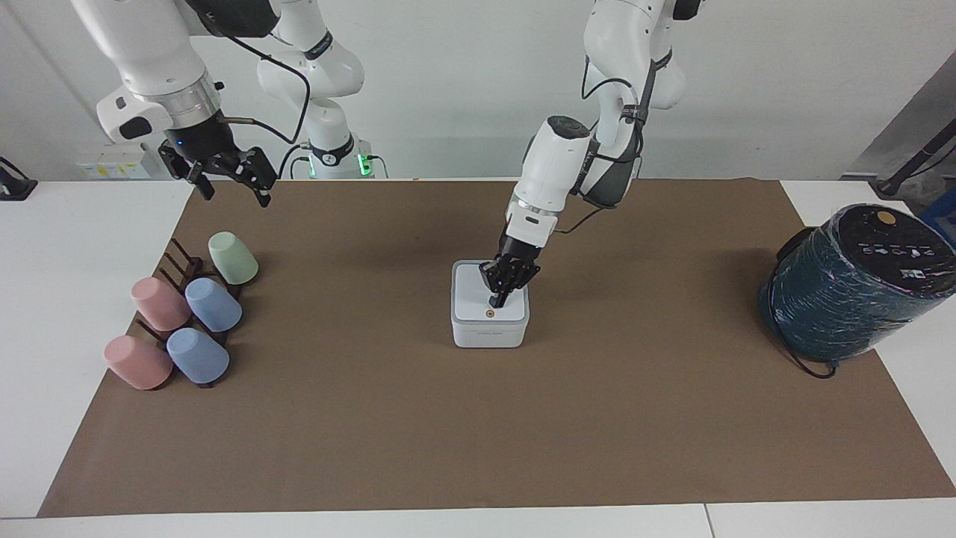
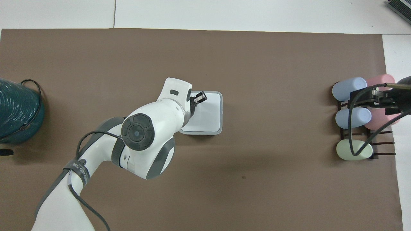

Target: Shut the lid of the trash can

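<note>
Trash can (image 1: 489, 334) sits at the middle of the brown mat (image 1: 478, 418) on the surface, well apart from the other things. Its lid (image 1: 478, 295) lies flat on top of the can, with the small orange dot (image 1: 490, 314) showing near the edge farthest from the robots; no gap shows between lid and rim.

Left claw (image 1: 500, 302) points down at the lid from the left arm, its fingers pressed together with nothing between them, and the tip rests on the lid just beside the orange dot, nearer to the robots than the dot. In the overhead view the left claw (image 2: 199, 97) shows past the arm's white wrist, over the part of the lid farthest from the robots.

Right claw (image 1: 231, 187) hangs in the air with its fingers spread, holding nothing, over the mat's edge at the right arm's end, above a dark rack (image 1: 179, 263) of pastel cups (image 1: 213, 304); that arm waits. A large dark teal wrapped cylinder (image 1: 851, 288) stands at the left arm's end of the surface.
</note>
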Motion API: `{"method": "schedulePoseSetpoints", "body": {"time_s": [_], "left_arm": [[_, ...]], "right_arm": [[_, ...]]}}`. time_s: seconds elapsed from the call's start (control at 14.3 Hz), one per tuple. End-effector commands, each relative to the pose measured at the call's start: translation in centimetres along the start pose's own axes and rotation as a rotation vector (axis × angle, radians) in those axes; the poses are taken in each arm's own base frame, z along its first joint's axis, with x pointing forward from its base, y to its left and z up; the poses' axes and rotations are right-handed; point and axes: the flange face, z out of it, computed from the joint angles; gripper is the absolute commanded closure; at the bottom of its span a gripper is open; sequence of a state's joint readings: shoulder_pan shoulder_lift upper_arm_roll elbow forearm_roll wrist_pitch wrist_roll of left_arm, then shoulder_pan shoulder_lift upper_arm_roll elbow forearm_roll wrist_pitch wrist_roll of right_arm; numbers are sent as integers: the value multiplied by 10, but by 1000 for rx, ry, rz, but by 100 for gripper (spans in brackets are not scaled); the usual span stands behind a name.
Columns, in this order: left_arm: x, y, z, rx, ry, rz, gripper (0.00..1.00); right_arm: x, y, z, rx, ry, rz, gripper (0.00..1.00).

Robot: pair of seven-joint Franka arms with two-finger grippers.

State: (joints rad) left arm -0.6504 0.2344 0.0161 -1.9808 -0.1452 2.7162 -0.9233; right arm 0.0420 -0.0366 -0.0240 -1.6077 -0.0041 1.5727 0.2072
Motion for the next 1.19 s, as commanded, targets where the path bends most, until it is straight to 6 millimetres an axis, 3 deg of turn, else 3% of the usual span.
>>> {"method": "schedulePoseSetpoints", "body": {"time_s": [0.0,0.21,0.49,0.7,0.84,1.12], "left_arm": [[-11,0,22,15,-22,4,88],[-20,0,31,27,-34,17,88],[-14,5,27,33,-35,21,87],[10,22,0,93,-82,11,87],[37,30,-24,137,-110,-13,87],[89,14,-71,222,-104,-21,85]], "right_arm": [[-5,4,-2,12,-10,-17,0],[-5,4,-2,13,-9,-17,0],[-5,3,-2,13,-7,-19,0],[-5,3,-2,13,-9,-19,0],[-5,4,-2,12,-10,-17,0],[-6,3,-2,12,-10,-19,0]]}}
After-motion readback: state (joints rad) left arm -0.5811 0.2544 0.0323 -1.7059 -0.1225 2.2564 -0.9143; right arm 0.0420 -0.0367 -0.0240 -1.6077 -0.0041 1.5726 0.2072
